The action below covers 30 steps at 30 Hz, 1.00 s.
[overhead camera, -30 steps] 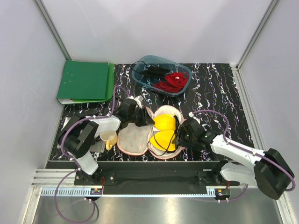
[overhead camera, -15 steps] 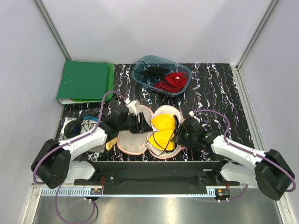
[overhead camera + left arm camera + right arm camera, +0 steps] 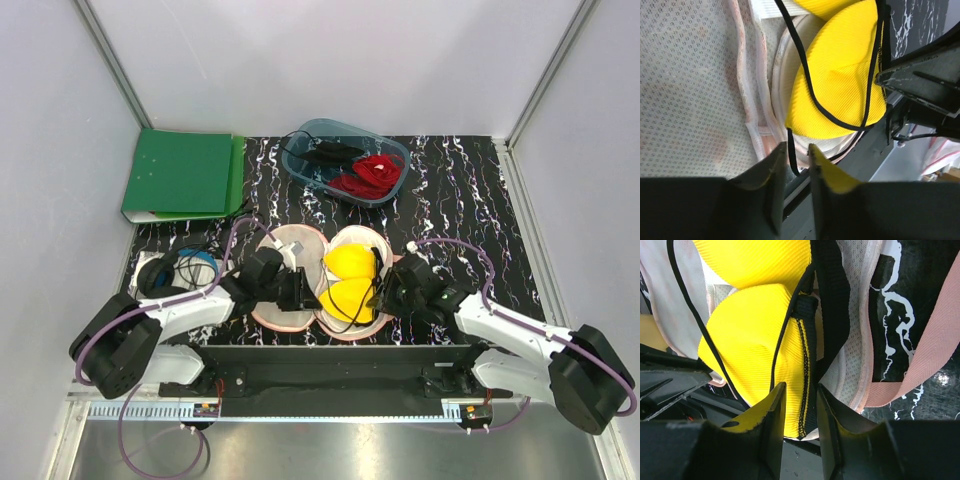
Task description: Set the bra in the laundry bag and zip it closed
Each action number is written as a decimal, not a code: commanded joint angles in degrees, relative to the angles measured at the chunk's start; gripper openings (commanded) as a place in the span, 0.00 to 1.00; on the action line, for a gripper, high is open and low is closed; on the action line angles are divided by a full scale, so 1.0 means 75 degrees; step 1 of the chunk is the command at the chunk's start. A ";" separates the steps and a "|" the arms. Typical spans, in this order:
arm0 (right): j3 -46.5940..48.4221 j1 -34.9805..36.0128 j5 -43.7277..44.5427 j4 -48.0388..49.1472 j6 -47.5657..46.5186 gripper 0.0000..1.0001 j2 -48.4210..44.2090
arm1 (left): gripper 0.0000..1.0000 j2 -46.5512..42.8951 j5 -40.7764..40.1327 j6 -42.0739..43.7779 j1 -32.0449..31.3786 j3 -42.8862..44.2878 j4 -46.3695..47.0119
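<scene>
The bra [image 3: 346, 297] sits in the right half of the open laundry bag [image 3: 290, 243], low in the middle of the top view, with both yellow cups up and black straps looped over them. The left gripper [image 3: 797, 146] lies over the bag's left half, near the seam between the halves. Its fingers stand a narrow gap apart, with a thin strap end hanging loose between them. The right gripper [image 3: 800, 386] is at the bag's right rim, fingers close together around the bra's black band; whether they pinch it I cannot tell
</scene>
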 commanded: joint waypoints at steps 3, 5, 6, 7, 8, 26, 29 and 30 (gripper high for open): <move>-0.0026 -0.0057 0.0000 0.0094 0.0061 0.38 -0.0268 | 0.00 -0.0014 0.0109 0.0191 -0.0015 0.0420 0.0348; -0.0026 -0.0057 0.0000 0.0071 0.0049 0.38 -0.0280 | 0.00 -0.0142 -0.0102 0.0414 -0.0027 0.0806 -0.0062; -0.0026 -0.0057 0.0000 0.0082 0.0049 0.38 -0.0269 | 0.00 -0.0178 -0.0184 0.0473 -0.0004 0.0936 -0.0318; -0.0015 -0.0057 -0.0012 0.0071 0.0049 0.38 -0.0222 | 0.00 -0.0213 -0.0312 0.0520 0.0008 0.1019 -0.0391; 0.0009 -0.0069 -0.0024 0.0070 0.0026 0.38 -0.0210 | 0.00 -0.0225 -0.0337 0.0556 0.0020 0.1124 -0.0414; 0.0114 -0.0069 0.0269 0.0680 -0.0057 0.29 0.0552 | 0.06 0.0045 -0.0138 0.0333 0.0453 0.0985 -0.0121; 0.0208 -0.0069 0.0281 0.0376 -0.0091 0.29 0.0295 | 0.22 -0.0177 -0.0325 0.0520 0.0454 0.0891 -0.0495; 0.0301 -0.0069 0.0304 0.0236 -0.0126 0.29 0.0155 | 0.29 -0.0271 -0.0499 0.0590 0.0465 0.0891 -0.0706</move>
